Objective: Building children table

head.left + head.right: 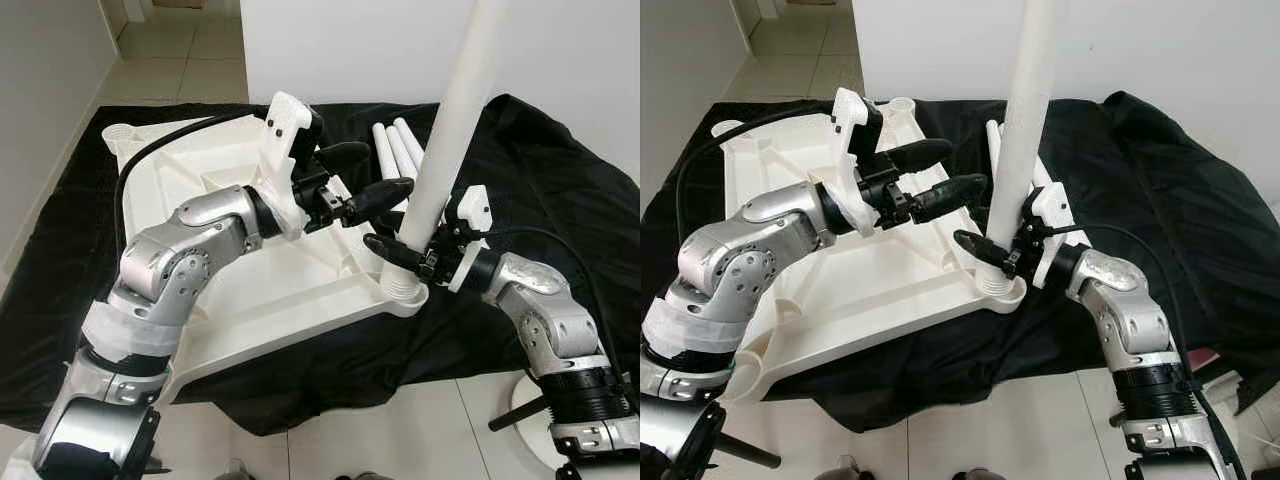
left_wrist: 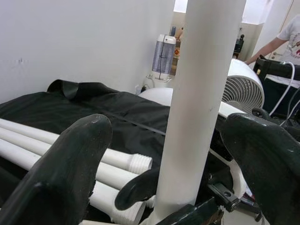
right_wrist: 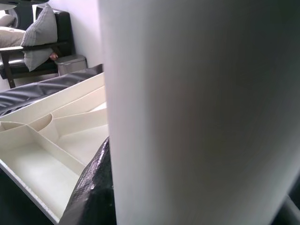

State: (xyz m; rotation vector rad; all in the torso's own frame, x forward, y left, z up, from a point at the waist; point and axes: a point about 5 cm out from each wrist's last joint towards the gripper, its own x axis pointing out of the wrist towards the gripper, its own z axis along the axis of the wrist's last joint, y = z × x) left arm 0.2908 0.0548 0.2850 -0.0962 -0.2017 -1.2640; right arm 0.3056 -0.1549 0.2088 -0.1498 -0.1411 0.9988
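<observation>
Left eye view: the upturned white tabletop lies on a black cloth. A white leg stands upright in the corner socket at 4 o'clock of the top. The right gripper clamps the leg's base; the left gripper, jaws wide, holds nothing, at 9 o'clock of the leg.

Right eye view: spare legs lie at 12 o'clock.

Left wrist view: the leg is smooth and plain; the spares have threaded ends.

Step, as judged: screwing in a leg. Next: twist it until seated.
</observation>
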